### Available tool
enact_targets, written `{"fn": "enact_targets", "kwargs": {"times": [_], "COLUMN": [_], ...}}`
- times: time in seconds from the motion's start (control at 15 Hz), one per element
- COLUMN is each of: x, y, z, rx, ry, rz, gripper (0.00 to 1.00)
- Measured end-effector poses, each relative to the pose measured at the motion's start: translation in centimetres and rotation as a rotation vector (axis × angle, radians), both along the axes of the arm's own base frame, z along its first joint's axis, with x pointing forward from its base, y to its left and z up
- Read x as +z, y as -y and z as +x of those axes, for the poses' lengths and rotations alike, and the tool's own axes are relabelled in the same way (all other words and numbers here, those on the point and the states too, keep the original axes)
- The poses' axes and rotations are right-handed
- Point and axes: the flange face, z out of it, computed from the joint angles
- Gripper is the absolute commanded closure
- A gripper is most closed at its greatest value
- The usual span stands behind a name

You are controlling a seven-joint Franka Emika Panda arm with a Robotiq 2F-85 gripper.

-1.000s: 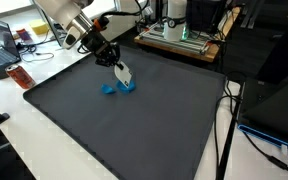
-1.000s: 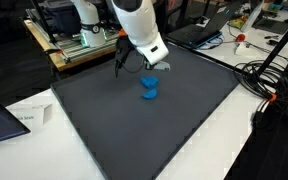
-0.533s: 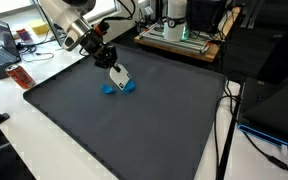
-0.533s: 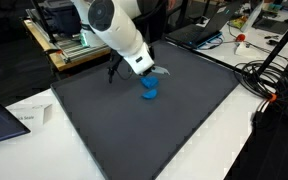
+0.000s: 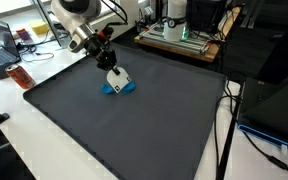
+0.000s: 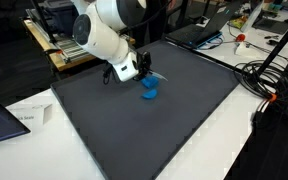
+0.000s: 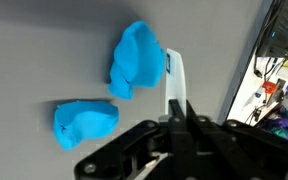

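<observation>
- The gripper (image 7: pixel 180 116) is clenched: in the wrist view its two fingers (image 7: pixel 175 88) are pressed together, with no gap between them that we can see.
- We see a thin white scraper held between the fingers.
- In the wrist view the pale scraper blade lies along the side of the larger blue lump (image 7: pixel 136 60). It seems to touch the lump's edge, but we cannot tell for sure whether there is contact.
- The smaller blue lump (image 7: pixel 84 118) lies just beside the larger one, on the side away from the fingers. The fingers do not touch it.
- Both lumps rest on the dark mat (image 7: pixel 44 50), close to each other, and their near ends almost meet.
- In both exterior views the gripper (image 5: pixel 119 77) (image 6: pixel 147 73) stands low over the mat, directly at the blue lumps (image 5: pixel 119 88) (image 6: pixel 150 90).
- The lumps are well apart from every corner of the dark mat (image 5: pixel 134 130) (image 6: pixel 134 130). In both exterior views they are nearer to the far edges than to the near edges.
- In an exterior view the white arm (image 6: pixel 104 30) bends down over the far part of the mat, and the wrist leans toward the lumps.
- The mat lies on a white table (image 5: pixel 44 140), which shows as a pale border along the mat's near edges.
</observation>
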Motion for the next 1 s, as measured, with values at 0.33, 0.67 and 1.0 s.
{"fn": "enact_targets", "kwargs": {"times": [0.33,0.67,1.0], "x": [-1.2,-0.6,1.3], "y": [0.7,0.7,0.0], "z": [-1.8,-3.8,-5.4], "rx": [-0.125,-0.227,-0.301], "ry": [-0.001,0.019,0.055], "rz": [-0.003,-0.025,-0.102], "gripper": [0.99,0.99,0.99]}}
